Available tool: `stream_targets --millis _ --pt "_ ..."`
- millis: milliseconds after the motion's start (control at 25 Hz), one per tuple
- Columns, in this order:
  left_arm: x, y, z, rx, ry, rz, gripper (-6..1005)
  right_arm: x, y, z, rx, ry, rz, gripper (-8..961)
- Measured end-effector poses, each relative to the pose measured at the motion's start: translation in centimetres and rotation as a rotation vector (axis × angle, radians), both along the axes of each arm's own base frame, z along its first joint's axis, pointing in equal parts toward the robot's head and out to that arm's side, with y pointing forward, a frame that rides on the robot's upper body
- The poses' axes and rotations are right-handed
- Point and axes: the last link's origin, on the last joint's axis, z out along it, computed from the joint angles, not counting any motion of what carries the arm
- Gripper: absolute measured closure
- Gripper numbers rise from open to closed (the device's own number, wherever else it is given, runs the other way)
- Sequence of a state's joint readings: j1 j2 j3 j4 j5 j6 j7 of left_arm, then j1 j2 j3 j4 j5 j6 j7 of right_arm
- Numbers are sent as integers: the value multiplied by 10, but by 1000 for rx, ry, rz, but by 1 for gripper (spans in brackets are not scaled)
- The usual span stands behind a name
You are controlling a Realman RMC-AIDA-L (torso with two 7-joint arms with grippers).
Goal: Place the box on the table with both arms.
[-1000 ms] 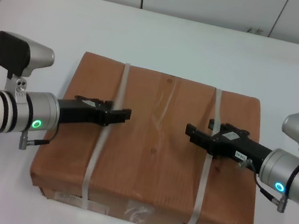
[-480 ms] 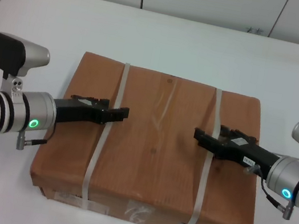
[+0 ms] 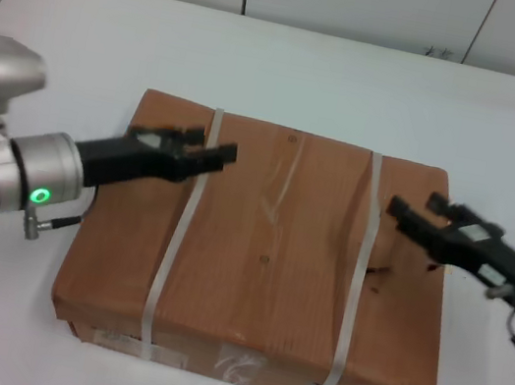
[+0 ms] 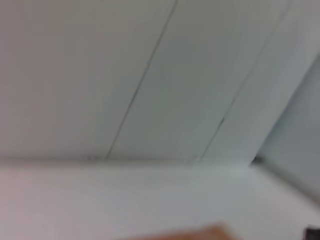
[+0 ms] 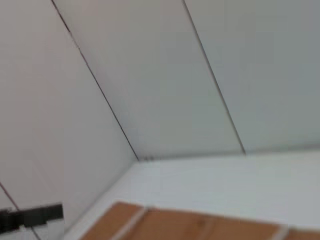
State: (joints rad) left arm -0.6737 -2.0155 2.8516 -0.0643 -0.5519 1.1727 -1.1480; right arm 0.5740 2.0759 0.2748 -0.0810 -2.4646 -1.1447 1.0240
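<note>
Box: the large flat brown cardboard box [image 3: 267,254] lies flat on the plain white smooth tabletop [image 3: 289,69], near the front edge of the scene and about in the middle between left and right.
Straps: two white plastic straps [image 3: 177,238] run over the lid from far to near, one on the left part and one on the right part.
Labels: white labels [image 3: 237,364] sit on the near side face of the box.
Left arm: the silver-white cylindrical left arm with a green glowing ring light [image 3: 0,182] comes in from the left side.
Left gripper: the black two-finger left gripper [image 3: 213,153] is over the far left part of the lid, its tips at the left strap; it holds nothing, and I cannot tell whether it touches the cardboard.
Left jaws: released, with a wide gap between the two fingers.
Right gripper: the black two-finger right gripper [image 3: 412,212] comes in from the right side and is over the right part of the lid, just right of the right strap, holding nothing.
Right jaws: released, the fingers stand apart.
Wrist views: both show mostly the white panelled wall [image 5: 150,75]; a strip of the box with a strap appears at the edge of the right wrist view.
</note>
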Motion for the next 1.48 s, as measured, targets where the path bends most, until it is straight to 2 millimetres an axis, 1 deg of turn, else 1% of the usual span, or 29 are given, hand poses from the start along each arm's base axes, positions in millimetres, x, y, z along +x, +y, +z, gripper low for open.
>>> stream_targets --millis 120,200,240,320,400,480,560,800,1160,1480 --pt "11 -16 18 64 -96 -165 331 -7 -4 18 31 6 136 157" --pt "18 -26 31 44 -136 -284 332 -18 -10 26 40 13 279 157" --pt "21 -31 37 7 -143 -340 332 -24 -13 28 42 17 342 158" --pt "25 -40 43 -80 -148 -426 332 -36 -19 30 33 29 457 158" --pt "28 -45 47 -110 -155 -479 332 -45 -24 30 6 46 539 159" --pt "31 -49 48 -101 -164 -528 332 -52 -28 28 -30 51 597 160" --pt "33 -50 47 -98 -168 -537 332 -54 -29 28 -65 37 638 161" --pt "36 -51 46 -96 -178 -551 332 -56 -32 31 -83 23 690 161" --pt "35 -55 38 -100 -178 -538 332 -58 -32 30 -74 23 708 161" --pt "35 -53 36 -97 -171 -531 332 -58 -32 29 -68 20 708 161"
